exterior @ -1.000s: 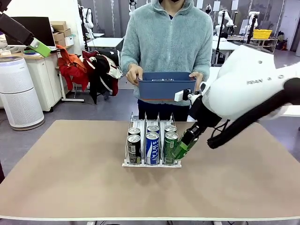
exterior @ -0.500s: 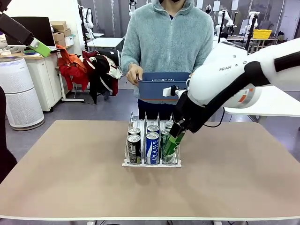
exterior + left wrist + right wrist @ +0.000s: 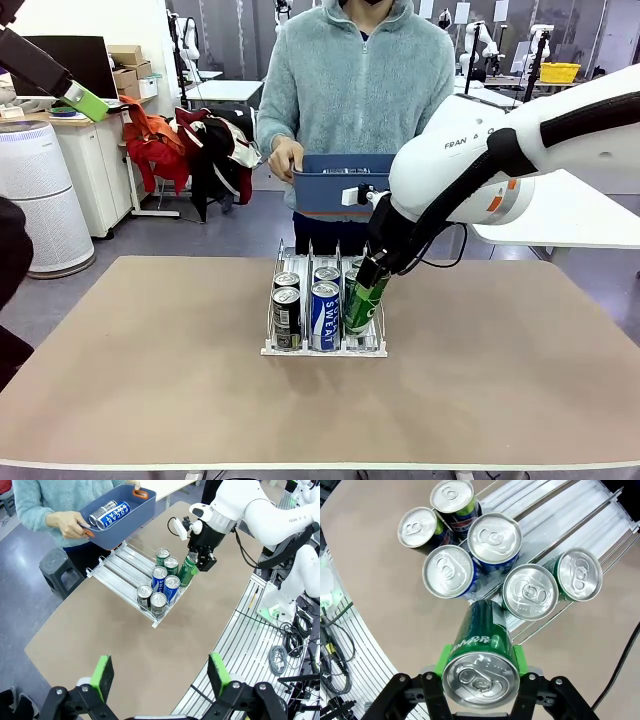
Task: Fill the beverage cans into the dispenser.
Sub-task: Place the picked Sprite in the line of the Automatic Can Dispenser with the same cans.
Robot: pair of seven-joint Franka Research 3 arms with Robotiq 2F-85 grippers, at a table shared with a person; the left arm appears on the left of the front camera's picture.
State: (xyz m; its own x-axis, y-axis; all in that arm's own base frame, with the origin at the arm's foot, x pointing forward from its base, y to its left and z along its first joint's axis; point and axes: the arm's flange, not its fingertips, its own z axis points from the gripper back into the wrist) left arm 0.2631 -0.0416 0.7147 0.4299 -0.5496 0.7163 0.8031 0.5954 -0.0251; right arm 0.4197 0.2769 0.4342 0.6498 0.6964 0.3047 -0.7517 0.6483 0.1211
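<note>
Clamped in R end effector [image 3: 480, 661]: slim green can [image 3: 362, 305], tilted over right lane of clear three-lane rack [image 3: 322, 351]. L end effector [image 3: 160, 672] apart, farther off.

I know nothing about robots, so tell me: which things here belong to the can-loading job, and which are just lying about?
Job: dispenser, loaded cans, green can in right end effector, person's blue bin of spare cans.
Lying about: white appliance, clothes, cardboard boxes.

right hand [image 3: 366, 292] swung left, tilted green can [image 3: 360, 310] now at front of dispenser [image 3: 300, 351]
</note>
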